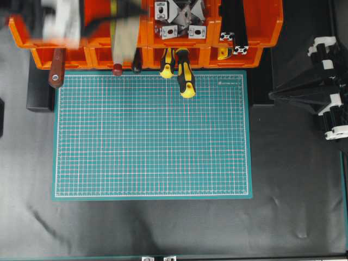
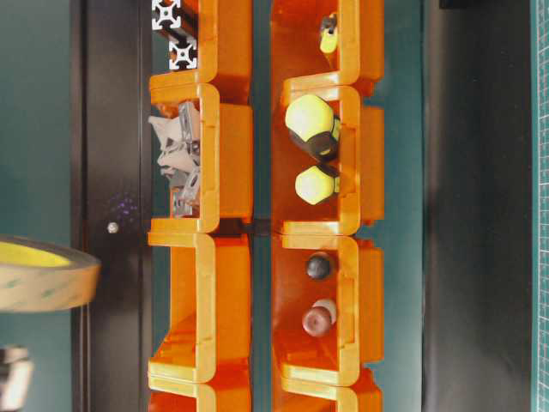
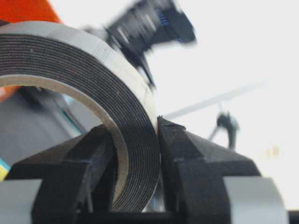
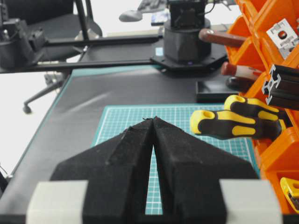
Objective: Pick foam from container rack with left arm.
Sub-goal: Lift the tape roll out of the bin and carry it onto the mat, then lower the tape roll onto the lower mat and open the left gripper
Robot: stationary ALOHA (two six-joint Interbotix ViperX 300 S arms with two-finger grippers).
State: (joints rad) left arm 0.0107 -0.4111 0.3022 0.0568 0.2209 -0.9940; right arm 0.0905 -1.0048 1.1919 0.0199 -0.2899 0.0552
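Your left gripper (image 3: 135,154) has its fingers (image 3: 88,163) closed on the roll of foam (image 3: 79,79): one finger sits inside the hollow centre, the other against the outer face, with the black wound layers and pale inner band pinched between them. In the overhead view the left arm (image 1: 60,22) is a motion-blurred shape over the rack (image 1: 261,27) at the top left, and the roll shows there only as a tan smear, so you cannot read from that view whether it is clear of the bins. The table-level view shows the roll at the left edge, outside the orange bins.

Your right gripper (image 4: 153,135) has its fingers pressed together with only a thin slit between them, holding nothing. It sits at the right side of the counter (image 1: 299,206), facing the green mat (image 1: 152,136).

Two yellow-and-black screwdriver handles (image 1: 185,76) stick out of a lower bin over the mat's top edge. Grey metal brackets (image 1: 179,19) and black extrusion pieces (image 1: 234,32) lie in the upper bins.
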